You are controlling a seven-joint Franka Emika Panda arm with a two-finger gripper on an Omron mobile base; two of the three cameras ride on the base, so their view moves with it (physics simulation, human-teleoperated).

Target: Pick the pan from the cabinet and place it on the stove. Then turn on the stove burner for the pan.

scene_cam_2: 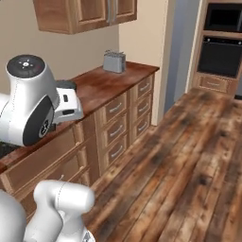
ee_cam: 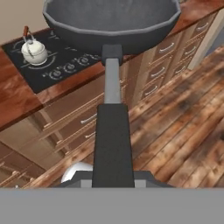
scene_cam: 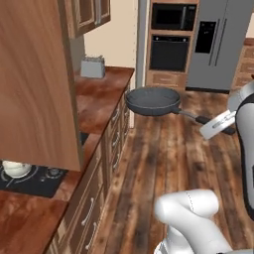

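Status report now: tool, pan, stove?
Tool shut on pan handle. Pan in air over floor, beside counter, not yet on stove. White kettle occupies one burner.

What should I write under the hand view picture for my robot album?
The gripper holds the pan by its handle, out over the wood floor, with the stove and white kettle beyond.

Your arm reaches forward with the wrist about level, and your gripper point(scene_cam: 218, 125) looks clamped shut, though its fingertips are hidden from you.
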